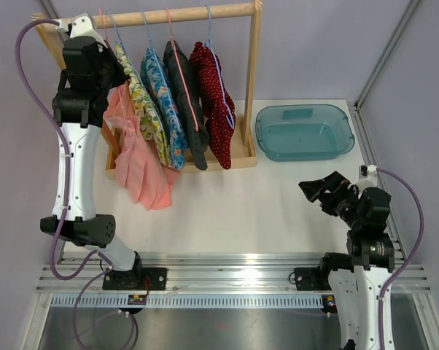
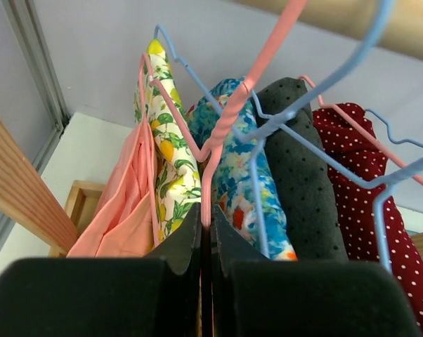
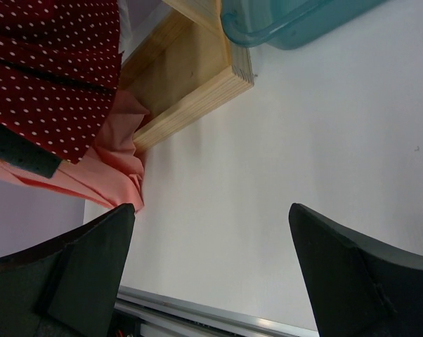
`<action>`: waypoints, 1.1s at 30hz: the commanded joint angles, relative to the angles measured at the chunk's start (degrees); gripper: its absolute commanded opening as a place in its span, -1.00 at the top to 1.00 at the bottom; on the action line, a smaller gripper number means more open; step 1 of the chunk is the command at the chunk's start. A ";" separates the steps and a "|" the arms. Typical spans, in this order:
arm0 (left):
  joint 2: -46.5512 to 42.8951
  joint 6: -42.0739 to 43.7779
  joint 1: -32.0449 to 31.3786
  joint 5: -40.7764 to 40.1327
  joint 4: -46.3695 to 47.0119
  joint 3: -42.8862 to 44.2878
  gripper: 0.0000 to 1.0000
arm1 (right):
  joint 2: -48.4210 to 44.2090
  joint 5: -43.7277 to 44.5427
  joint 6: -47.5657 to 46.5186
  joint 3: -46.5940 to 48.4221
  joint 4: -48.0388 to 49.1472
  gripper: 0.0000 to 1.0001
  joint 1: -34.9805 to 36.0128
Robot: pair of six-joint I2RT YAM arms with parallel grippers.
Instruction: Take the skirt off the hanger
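A pink skirt (image 1: pixel 137 157) hangs at the left end of the wooden rack (image 1: pixel 205 12), its hem trailing onto the table. In the left wrist view it (image 2: pixel 124 210) hangs from a pink wire hanger (image 2: pixel 222 130). My left gripper (image 2: pixel 206 210) is up by the rack's left end (image 1: pixel 106 73) and is shut on the pink hanger's wire below its twisted neck. My right gripper (image 3: pixel 211 207) is open and empty, well above the table at the right (image 1: pixel 323 191). A fold of the pink skirt (image 3: pixel 116 172) shows at its left.
On the same rail hang a lemon-print garment (image 1: pixel 148 102), a blue floral one (image 1: pixel 166 102), a dark grey one (image 1: pixel 188 95) and a red polka-dot one (image 1: pixel 217 106), on blue and pink hangers. A teal bin (image 1: pixel 303 131) sits to the rack's right.
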 commanded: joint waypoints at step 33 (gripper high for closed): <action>-17.58 2.12 -10.53 -9.61 1.40 1.79 1.00 | 71.16 19.22 -11.91 113.33 -27.83 -0.95 2.84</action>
